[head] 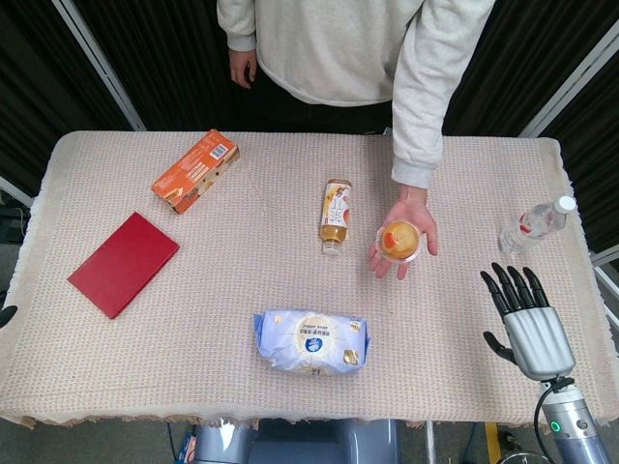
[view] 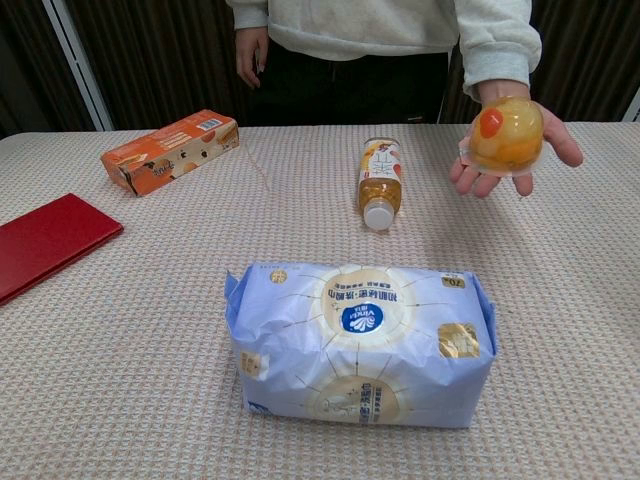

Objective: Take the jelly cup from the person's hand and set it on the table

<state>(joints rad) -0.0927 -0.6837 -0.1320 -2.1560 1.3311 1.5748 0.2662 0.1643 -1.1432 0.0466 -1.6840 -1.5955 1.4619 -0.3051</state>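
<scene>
Overhead first, in the head view: the jelly cup (head: 399, 240) sits in the person's hand (head: 404, 236), palm up, held above the worktop (head: 242, 251) right of centre. The person's head is cut off by the top edge. The right hand (head: 527, 319) rests near the right edge of the worktop, well apart from the cup, its dark fingers (head: 513, 288) spread and straight, holding nothing. Of the left hand only a dark tip (head: 7, 315) shows at the left edge, so whether its fingers are open or closed cannot be told. A juice bottle (head: 336, 215) lies on its side just left of the person's hand, cap toward the near side. A clear water bottle (head: 535, 225) stands at the far right. An orange box (head: 195, 170) lies far left, a red booklet (head: 123, 263) nearer on the left, and a blue-and-white bag (head: 311, 338) near the centre.

Next, the chest view: the jelly cup (view: 506, 133) shows orange fruit and a red spot, cradled in the person's hand (view: 515, 150) at upper right. The bag (view: 360, 340) fills the foreground, its print too small to read. The juice bottle (view: 380, 180), the orange box (view: 170, 150) and the red booklet (view: 50, 240), cut off at the left edge, lie beyond. Neither robot hand appears.
</scene>
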